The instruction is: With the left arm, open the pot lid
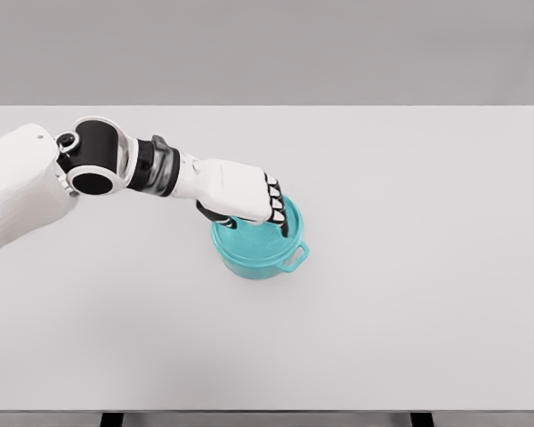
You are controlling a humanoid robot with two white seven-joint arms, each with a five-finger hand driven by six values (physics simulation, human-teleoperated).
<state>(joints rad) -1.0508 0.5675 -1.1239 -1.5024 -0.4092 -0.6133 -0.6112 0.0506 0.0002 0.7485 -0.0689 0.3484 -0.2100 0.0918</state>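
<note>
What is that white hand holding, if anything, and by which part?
The left hand is on top of the teal pot, fingers curled down over its lid. The hand hides whatever it grips, so a firm hold cannot be told.

pot (260,253) mid table (409,338), left hand (240,191) atop lid (267,240)

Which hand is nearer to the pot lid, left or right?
Left. The left hand is on top of the lid of the teal pot, fingers curled over it. The right hand is not in view.
</note>
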